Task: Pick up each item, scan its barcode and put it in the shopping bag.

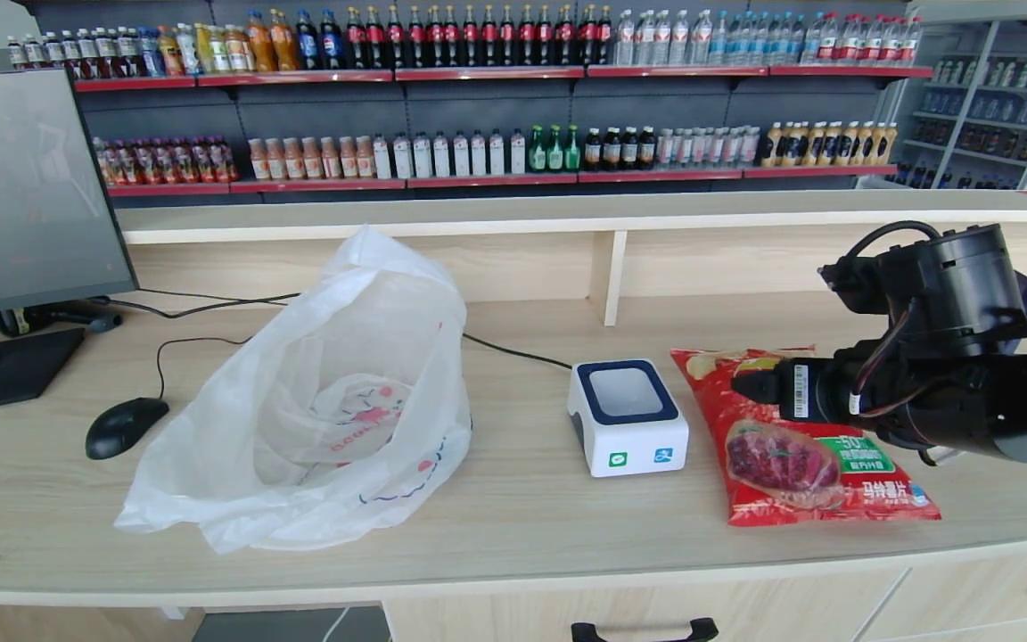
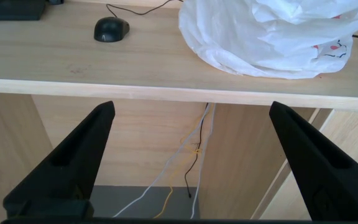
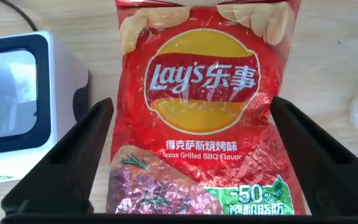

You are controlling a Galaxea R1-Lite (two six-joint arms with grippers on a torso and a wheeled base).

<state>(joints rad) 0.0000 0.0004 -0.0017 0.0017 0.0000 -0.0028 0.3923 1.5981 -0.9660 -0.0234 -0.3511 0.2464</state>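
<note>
Just right of the scanner (image 1: 627, 415), the chip bag (image 3: 201, 124) lies flat on the bench (image 1: 522, 508) beneath the right gripper (image 3: 191, 102), which is spread wide astride it. The bag's long axis runs parallel to the scanner's side.

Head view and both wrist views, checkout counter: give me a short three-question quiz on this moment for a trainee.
1. True or false: the red foil chip bag lies inside the translucent white plastic shopping bag.
2. Which thing stands on the counter between the shopping bag and the chip bag?
A. black computer mouse
B. white box scanner with a dark blue rim
C. grey monitor
3. One word: is the right gripper, above the chip bag, open or shut?

Key: 1 false, the chip bag lies flat on the counter; 2 B; 3 open.
</note>
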